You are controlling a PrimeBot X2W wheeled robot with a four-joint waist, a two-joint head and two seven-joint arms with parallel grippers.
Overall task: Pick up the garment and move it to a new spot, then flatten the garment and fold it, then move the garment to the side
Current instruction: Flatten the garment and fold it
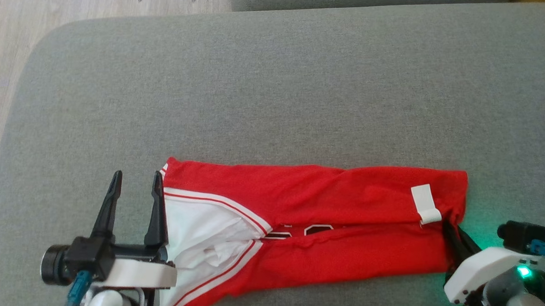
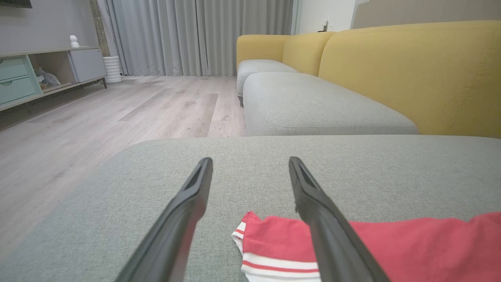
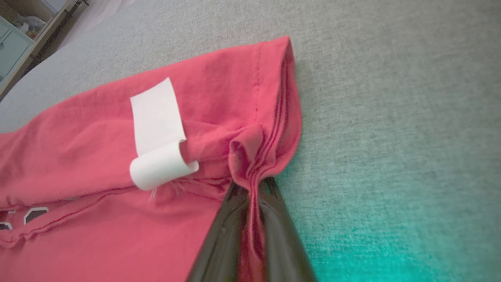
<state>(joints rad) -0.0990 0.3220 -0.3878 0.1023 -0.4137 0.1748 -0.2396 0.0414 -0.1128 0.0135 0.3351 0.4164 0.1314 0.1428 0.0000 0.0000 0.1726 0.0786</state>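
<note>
Grey cushion bears the garment mid-fold: right gripper pinches its lower-right hem, left gripper gapes empty, probably needing its own grasp next.

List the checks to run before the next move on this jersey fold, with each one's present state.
1. Grip of right end effector on the red jersey at its hem end: ok, shut on fabric.
2. Grip of left end effector on the white-trimmed end: not ok, open, nothing held.
3. Jersey folded into a long strip on the grey cushion: ok.
4. White tag clear of the right grip: ok.
5. All layers caught in the right grip: cannot tell.
</note>
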